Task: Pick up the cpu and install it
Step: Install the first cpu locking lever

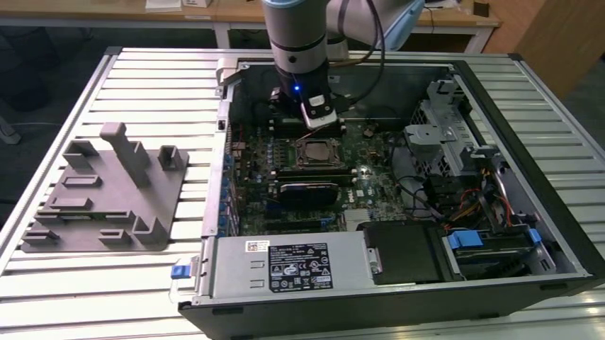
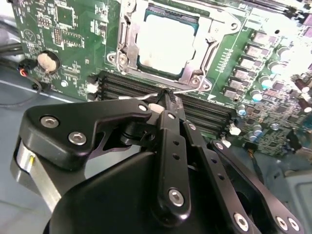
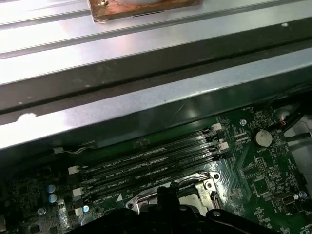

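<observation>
The cpu [image 2: 163, 41] lies already in its socket [image 2: 127, 48] on the motherboard [image 2: 58, 29], flat inside the metal frame, so we judge it is placed for installing. We see the gripper [image 2: 165, 97] just beside the socket, over the memory slots [image 2: 122, 87], its fingers pressed together at the tips and gripping nothing, probably to reach the thin retention lever [image 2: 195, 91].

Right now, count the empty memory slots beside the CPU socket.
4 memory slots, lying side by side in one bank, between the CPU socket and the case wall. The gripper hides part of their length in the second wrist view.
</observation>
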`<action>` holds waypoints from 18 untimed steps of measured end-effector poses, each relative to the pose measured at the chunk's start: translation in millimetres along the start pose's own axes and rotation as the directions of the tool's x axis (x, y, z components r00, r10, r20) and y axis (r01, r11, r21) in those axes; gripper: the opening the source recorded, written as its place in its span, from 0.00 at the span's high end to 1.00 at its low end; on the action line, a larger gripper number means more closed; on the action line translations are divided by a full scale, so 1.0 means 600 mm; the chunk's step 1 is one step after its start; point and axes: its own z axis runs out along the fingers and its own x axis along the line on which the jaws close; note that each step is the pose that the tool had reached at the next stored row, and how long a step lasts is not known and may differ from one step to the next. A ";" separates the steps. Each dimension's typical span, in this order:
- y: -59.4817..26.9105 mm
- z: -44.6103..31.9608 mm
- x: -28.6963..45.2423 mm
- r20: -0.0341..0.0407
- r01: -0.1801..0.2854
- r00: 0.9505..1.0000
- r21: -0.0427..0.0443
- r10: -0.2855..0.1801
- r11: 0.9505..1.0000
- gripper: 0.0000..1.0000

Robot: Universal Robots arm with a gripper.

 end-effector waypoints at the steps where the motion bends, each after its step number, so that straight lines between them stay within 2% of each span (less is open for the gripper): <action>1: 0.000 0.002 0.000 0.002 -0.003 1.000 0.000 0.003 1.000 0.89; 8: 0.000 0.011 -0.004 0.010 -0.017 1.000 -0.002 0.017 1.000 0.89; 18: 0.012 0.019 -0.002 0.011 -0.018 1.000 -0.002 0.018 1.000 0.89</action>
